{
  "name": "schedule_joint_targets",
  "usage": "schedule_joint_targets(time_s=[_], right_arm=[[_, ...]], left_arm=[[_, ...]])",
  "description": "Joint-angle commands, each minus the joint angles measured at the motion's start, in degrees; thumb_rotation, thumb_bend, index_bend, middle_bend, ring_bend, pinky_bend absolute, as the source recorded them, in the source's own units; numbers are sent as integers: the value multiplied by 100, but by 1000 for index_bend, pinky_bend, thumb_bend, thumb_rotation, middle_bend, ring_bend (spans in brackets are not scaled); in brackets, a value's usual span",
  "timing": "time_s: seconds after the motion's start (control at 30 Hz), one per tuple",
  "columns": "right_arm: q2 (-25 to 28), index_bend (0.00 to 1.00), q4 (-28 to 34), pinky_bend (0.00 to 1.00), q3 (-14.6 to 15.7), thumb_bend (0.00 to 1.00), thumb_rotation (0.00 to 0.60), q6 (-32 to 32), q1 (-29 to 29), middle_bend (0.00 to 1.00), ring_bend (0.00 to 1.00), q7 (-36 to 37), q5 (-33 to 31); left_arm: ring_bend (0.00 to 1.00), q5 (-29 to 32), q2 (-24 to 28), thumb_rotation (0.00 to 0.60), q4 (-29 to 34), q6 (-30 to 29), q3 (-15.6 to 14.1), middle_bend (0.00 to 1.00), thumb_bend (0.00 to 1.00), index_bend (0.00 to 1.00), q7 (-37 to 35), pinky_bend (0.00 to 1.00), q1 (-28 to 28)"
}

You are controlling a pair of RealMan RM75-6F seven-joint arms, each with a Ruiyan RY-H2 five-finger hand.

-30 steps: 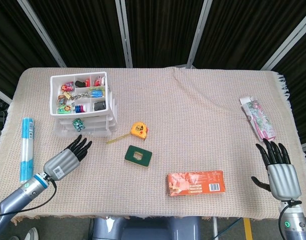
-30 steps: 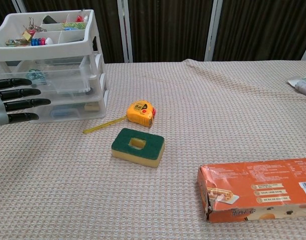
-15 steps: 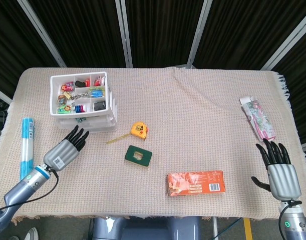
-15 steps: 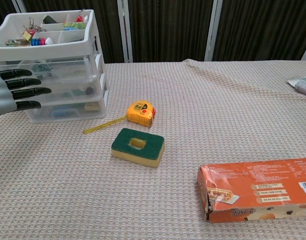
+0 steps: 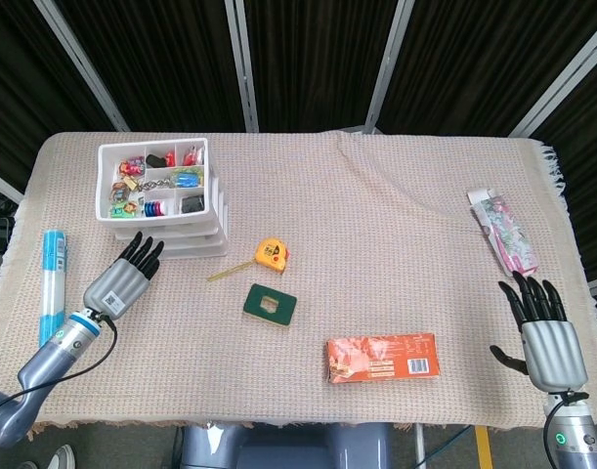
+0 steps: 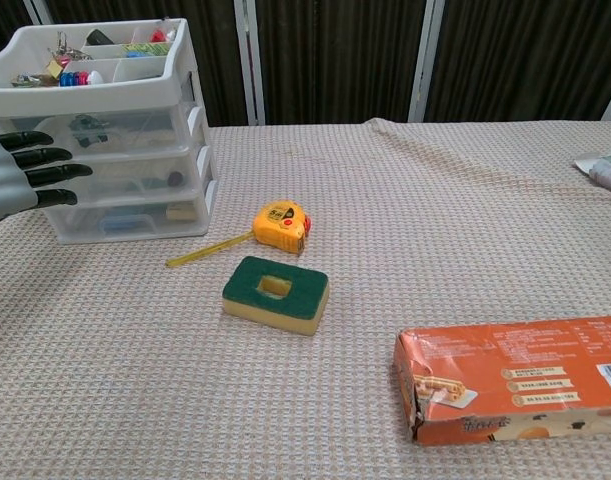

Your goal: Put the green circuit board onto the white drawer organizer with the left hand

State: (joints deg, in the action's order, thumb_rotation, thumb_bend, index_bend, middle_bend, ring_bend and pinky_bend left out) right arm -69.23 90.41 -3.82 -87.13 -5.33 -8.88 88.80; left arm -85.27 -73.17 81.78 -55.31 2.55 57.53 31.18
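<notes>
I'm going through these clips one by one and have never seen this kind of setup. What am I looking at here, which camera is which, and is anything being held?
This is a two-armed robot with humanlike hands, at a cloth-covered table. The head view looks down from above; the chest view looks across the table from lower down.

The left hand hovers with fingers straight and apart, just in front of the white drawer organizer, whose top tray holds small colourful items. It holds nothing. The right hand is at the table's near right corner, open and empty too.

On the cloth lie a green circuit board, which looks like a green-topped pad with a square hole in the chest view, a yellow tape measure with some tape pulled out, an orange box, a blue and white tube and a patterned packet.
</notes>
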Motion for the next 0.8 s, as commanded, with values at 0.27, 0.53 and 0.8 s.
schedule_joint_targets(time_s=[0.27, 0.53, 0.8], right_arm=[[24, 109, 20, 0, 7, 19, 600, 32, -4, 0, 0, -8, -17], [19, 109, 25, 0, 6, 18, 600, 24, -2, 0, 0, -32, -15], [19, 108, 18, 0, 9, 19, 600, 15, 4, 0, 0, -35, -11]], left_arm=[[0, -254, 361, 600, 742, -475, -179, 0, 1000, 167, -313, 54, -218], [0, -401, 696, 600, 1641, -1647, -300, 0, 401, 114, -1523, 44, -897], [0, -81, 716, 600, 2021, -2941, -139, 0, 20, 0, -3001, 0, -1697]])
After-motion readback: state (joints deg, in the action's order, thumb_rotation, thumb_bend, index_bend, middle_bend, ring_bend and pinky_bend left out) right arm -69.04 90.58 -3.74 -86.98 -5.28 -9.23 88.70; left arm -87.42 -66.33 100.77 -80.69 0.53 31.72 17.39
